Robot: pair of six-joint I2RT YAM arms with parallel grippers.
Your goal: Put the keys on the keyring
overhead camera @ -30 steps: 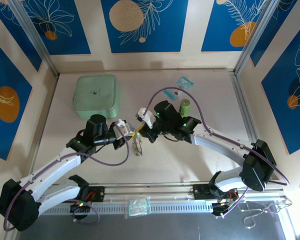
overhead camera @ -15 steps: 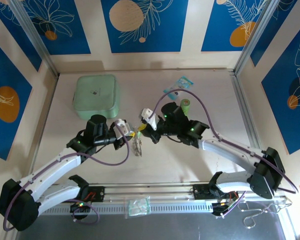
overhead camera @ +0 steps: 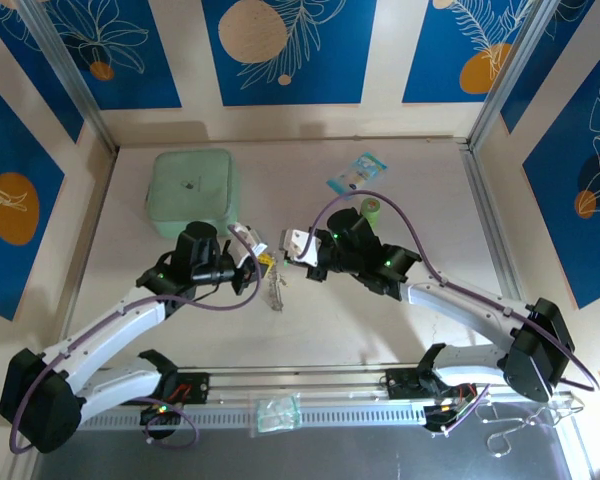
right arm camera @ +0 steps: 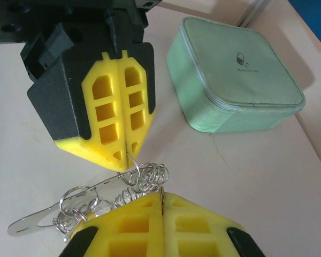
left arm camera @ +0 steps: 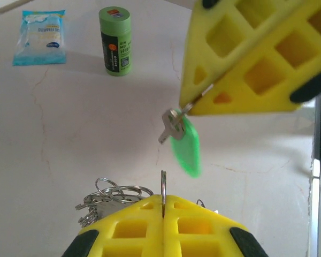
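now: both arms meet over the middle of the table [overhead camera: 380, 320], fingertips facing each other.

my left gripper [left arm camera: 163, 202] is pressed closed, pinching one thin wire turn of the keyring [left arm camera: 111, 197]. that turn stands upright out of the seam between my fingers. the rest of the bunch, small shiny rings, hangs just beside and below the tips.

my right gripper [left arm camera: 191, 105] is also clamped closed, pinching a thin metal ring. a small silver key and a green plastic piece dangle tilted under the tips. the key sits just above the upright turn in my left fingers, near it but apart in the left wrist view.

behind, well apart from the work: green cylinder [left arm camera: 116, 40] upright, blue packet [left arm camera: 40, 36] lying flat beside it. the mint-green case [right arm camera: 235, 75] rests on the table beyond my left gripper.
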